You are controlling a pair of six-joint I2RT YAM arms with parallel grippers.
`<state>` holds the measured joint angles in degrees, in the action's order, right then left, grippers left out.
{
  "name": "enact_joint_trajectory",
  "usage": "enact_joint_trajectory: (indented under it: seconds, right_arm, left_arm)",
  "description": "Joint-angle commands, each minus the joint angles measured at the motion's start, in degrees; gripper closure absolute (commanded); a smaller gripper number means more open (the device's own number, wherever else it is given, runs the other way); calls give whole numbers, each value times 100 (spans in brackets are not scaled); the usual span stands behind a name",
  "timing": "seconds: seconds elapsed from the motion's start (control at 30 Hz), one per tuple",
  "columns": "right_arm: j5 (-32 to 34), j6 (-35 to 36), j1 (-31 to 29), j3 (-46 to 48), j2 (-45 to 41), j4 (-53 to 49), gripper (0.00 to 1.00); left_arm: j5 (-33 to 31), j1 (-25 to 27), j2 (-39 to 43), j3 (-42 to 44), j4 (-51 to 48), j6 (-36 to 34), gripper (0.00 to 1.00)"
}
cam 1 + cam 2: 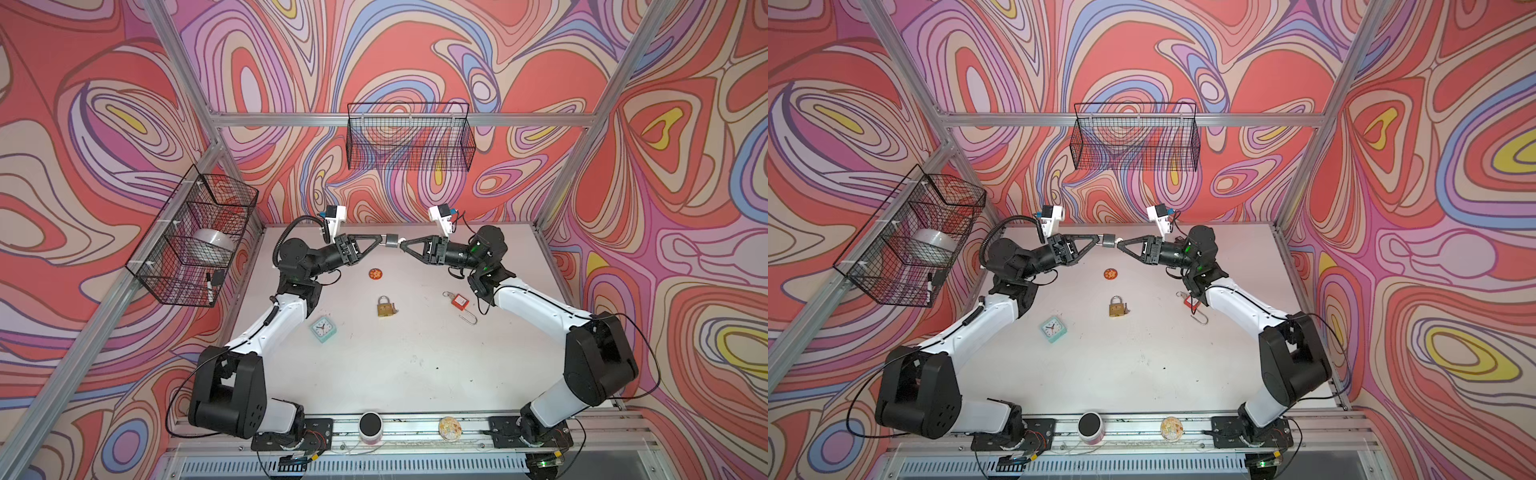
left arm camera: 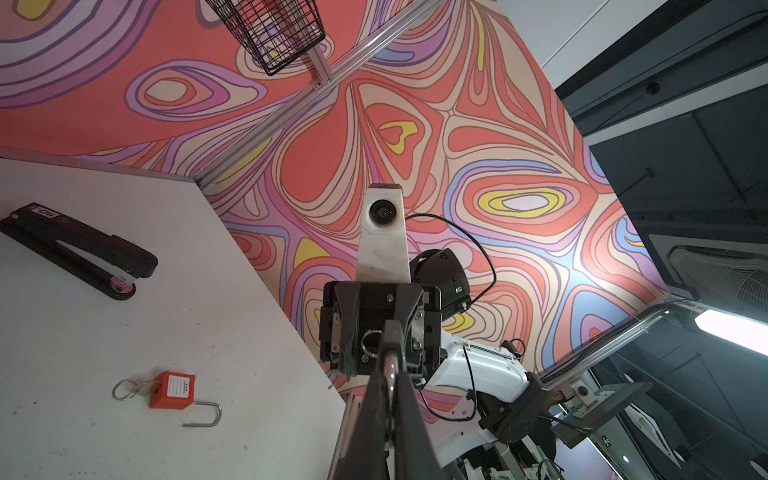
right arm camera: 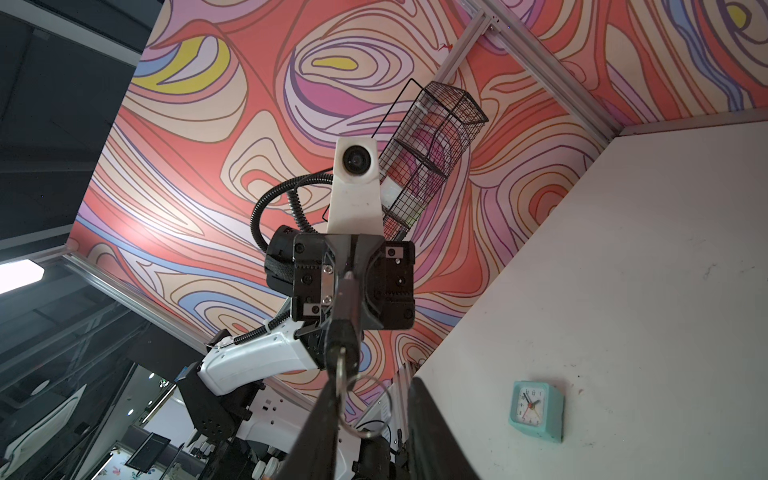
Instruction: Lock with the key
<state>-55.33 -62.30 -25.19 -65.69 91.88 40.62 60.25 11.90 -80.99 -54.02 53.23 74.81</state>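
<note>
- A basket (image 1: 195, 237) is hanging on the left wall, well apart from the work and posing no obstacle.
- A clock (image 1: 323, 328) is sitting on the bench (image 1: 415, 365) beside the left forearm, well clear of the meeting point.
- The left pincer (image 1: 379, 241) is clamping fully shut on the lock's shackle end and holding it up in the air over the far part of the bench.
- The lock (image 1: 391, 240) is hanging between the two pincers, touching nothing else. It is looking like a small, stiff metal piece, dense for its size and smooth, so it is likely to slip or pivot on that thin shackle once the key is twisted. The left grip is needing to hold firm against the twist.
- A disc (image 1: 376, 274) and a brass lock (image 1: 385, 306) are lying on the bench on the near side of the held lock, leaving open air below it.
- The key (image 3: 341, 370) is sitting in the end of the lock that faces the right arm, with its ring (image 3: 372, 409) dangling loose. The flat bow is looking like the place to pinch, and the ring is likely to swing.
- The right pincer (image 1: 404, 246) is standing partly open around the bow, one finger just beside it, not visibly clamping.
- A red lock (image 1: 459, 300) is lying unshackled near the right arm, and there is room around the wrist to roll.
</note>
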Motion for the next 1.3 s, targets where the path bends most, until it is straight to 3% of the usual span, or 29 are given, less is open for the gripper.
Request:
enact_joint_trajectory:
  seconds: [0.0,0.2,0.4,0.63,1.27]
  right_arm:
    - [-89,-307,15,3,39,484,71]
    - [-107,-384,19,-58,103,536,77]
    - [-113,-416,15,-93,138,467,100]
    - [-110,-307,49,-52,64,236,100]
    - [56,225,880,774,-908,-743,100]
  left_arm:
    - [58,-21,145,39,367,36,100]
    - [31,-13,92,148,600,187,100]
    - [39,-12,105,148,523,129,100]
    - [18,-12,136,179,443,34,100]
    - [48,-12,38,176,385,-61,100]
